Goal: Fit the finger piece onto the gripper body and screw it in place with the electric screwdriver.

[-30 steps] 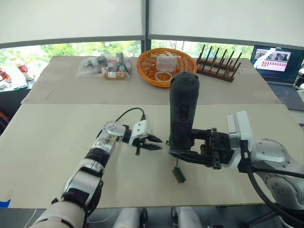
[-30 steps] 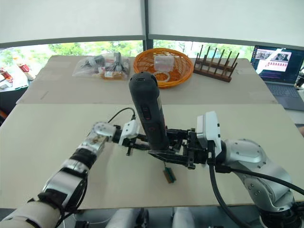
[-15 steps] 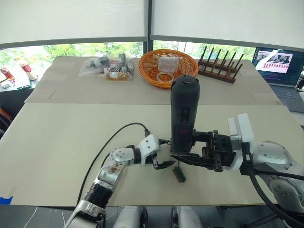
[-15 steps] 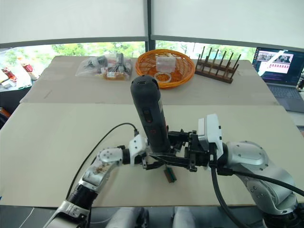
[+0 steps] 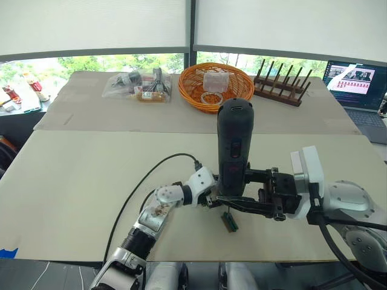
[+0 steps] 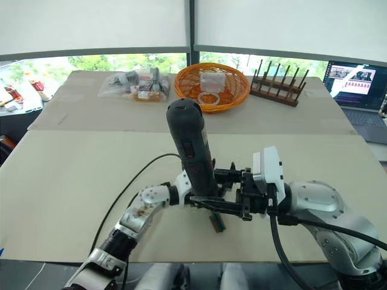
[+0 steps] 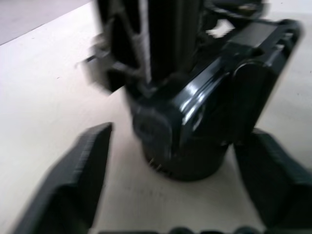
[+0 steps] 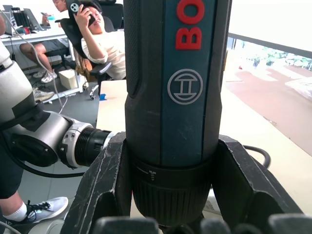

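Screwdriver duty falls to the right gripper, clamped on the electric screwdriver, upright over the near middle of the table. Just left, the left gripper reaches in, fingers spread wide.

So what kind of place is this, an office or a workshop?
Probably an office-like lab: an open laptop beside the beige cardboard-covered table, wide windows behind, and a seated person at desks in the right wrist view.
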Robot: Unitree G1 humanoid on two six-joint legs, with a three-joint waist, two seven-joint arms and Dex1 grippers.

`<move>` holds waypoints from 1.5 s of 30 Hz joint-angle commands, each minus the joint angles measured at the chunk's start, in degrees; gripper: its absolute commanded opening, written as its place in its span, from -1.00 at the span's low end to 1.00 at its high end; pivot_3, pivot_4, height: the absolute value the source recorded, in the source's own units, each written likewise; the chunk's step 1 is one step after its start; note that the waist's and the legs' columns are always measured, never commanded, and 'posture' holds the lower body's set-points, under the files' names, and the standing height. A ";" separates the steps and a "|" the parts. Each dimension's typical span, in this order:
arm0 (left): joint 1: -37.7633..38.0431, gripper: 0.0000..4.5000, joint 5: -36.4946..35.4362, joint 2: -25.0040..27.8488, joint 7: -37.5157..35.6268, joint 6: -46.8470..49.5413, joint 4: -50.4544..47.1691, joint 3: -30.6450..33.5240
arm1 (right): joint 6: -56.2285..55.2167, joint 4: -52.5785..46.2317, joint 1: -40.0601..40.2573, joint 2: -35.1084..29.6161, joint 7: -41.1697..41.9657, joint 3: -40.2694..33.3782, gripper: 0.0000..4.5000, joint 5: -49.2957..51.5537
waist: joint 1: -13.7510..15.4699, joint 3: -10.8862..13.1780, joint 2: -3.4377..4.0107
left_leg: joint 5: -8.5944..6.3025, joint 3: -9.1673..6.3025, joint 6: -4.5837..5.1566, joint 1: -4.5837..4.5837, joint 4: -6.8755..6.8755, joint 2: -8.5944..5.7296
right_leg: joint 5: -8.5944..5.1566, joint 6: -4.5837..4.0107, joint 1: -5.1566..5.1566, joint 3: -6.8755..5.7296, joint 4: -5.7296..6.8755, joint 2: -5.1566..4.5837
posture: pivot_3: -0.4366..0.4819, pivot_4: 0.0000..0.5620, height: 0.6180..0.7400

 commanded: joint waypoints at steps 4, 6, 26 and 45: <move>-4.80 0.01 -1.77 -0.68 -2.68 -4.80 7.17 0.61 | -0.97 -2.96 0.31 -0.21 -1.00 -1.97 -0.16 0.80 | 0.22 0.00 0.00 | 0.00 0.00 0.00 0.00 0.00 -0.01 | 0.00 0.00 0.01 -0.01 0.00 0.00 | -0.05 -0.47 1.00; -8.63 0.01 -2.08 0.80 -5.14 -8.32 12.79 1.85 | -1.04 -3.23 0.50 -0.35 -1.16 -2.14 -0.16 0.75 | 0.22 0.00 0.00 | 0.00 0.00 0.00 0.00 0.01 -0.02 | 0.00 0.00 0.01 -0.02 -0.01 0.00 | -0.05 -0.47 1.00; -25.50 0.85 -2.75 6.11 -29.86 -23.08 43.82 5.62 | -1.23 -5.95 2.89 -0.39 -3.66 -3.27 -0.16 1.41 | -0.48 0.04 -0.08 | 0.01 0.11 0.02 -0.55 0.17 -0.16 | 0.06 0.12 -0.41 -0.07 -0.07 0.11 | -0.05 -0.47 1.00; 13.05 1.00 0.09 3.09 7.79 11.15 -16.80 4.40 | -0.86 -4.36 0.20 0.99 -3.29 -1.76 -0.16 2.01 | -0.62 0.00 -0.01 | -0.09 0.05 -0.22 0.15 0.00 0.07 | 0.01 0.10 0.06 0.10 -0.03 -0.05 | -0.05 -0.47 1.00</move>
